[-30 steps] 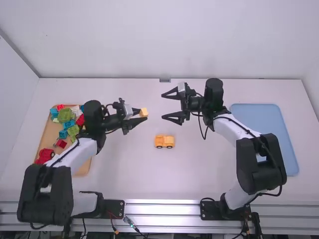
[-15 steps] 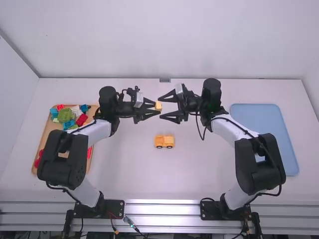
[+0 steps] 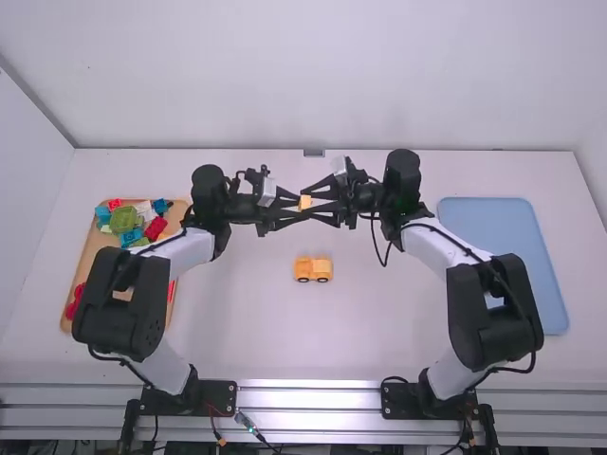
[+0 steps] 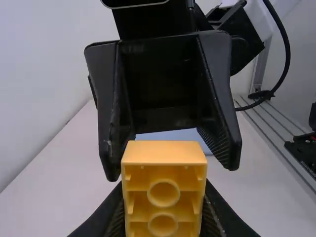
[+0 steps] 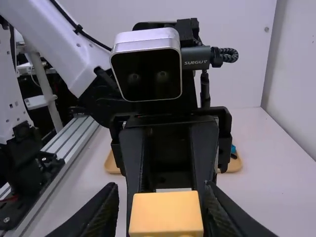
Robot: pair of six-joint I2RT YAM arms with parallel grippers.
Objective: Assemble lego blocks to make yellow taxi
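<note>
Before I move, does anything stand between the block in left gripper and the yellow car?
Yes: a finger of the left gripper, holding the block, and one of the right gripper, open around it, lie on its side toward the car. Beyond them, nothing visible stands there.

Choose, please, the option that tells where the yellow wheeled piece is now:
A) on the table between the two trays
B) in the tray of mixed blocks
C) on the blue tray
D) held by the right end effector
A: the yellow wheeled piece rests on the table, between the tray of mixed blocks and the blue tray.
</note>
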